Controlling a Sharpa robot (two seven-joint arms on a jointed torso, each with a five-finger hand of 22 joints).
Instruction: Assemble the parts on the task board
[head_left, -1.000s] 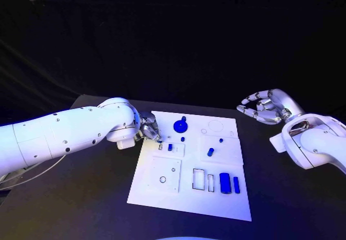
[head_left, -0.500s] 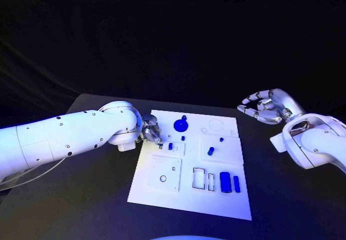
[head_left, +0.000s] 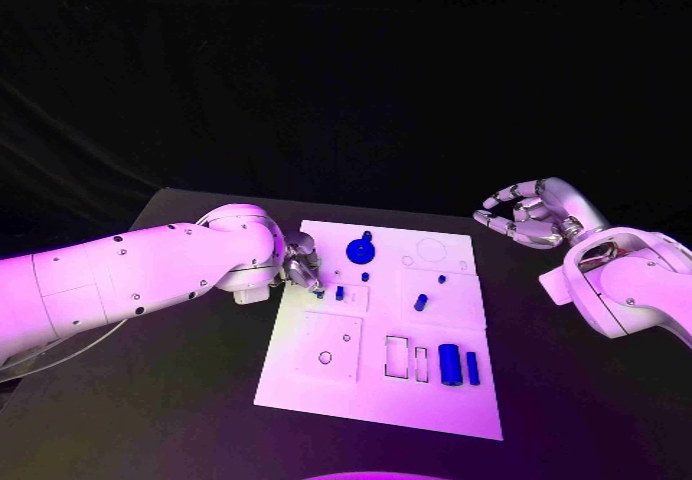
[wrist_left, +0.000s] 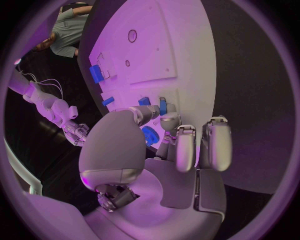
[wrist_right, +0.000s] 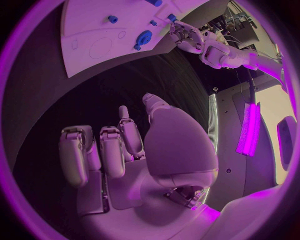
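The board (head_left: 378, 400) lies flat in the middle of the black bench (head_left: 188, 400). The left hand (head_left: 302, 264) is at the board's left edge, towards the far end, fingers bent down over it. In the left wrist view a small blue part (wrist_left: 162, 106) sits right at its fingertips (wrist_left: 167, 121), but I cannot tell whether the hand is pinching it or only touching it.

The right hand (head_left: 525, 213) is raised off the bench, right of the board's far right corner, well apart from it, fingers loosely curled and apart, grasping nothing.

On the board, a round blue disc (head_left: 359, 250) sits near the far edge, a small peg (head_left: 421, 301) lies right of centre, and a blue cylinder (head_left: 450, 364) and a thin bar (head_left: 472, 369) lie side by side near the near right corner, just right of two rectangular slots (head_left: 405, 361).
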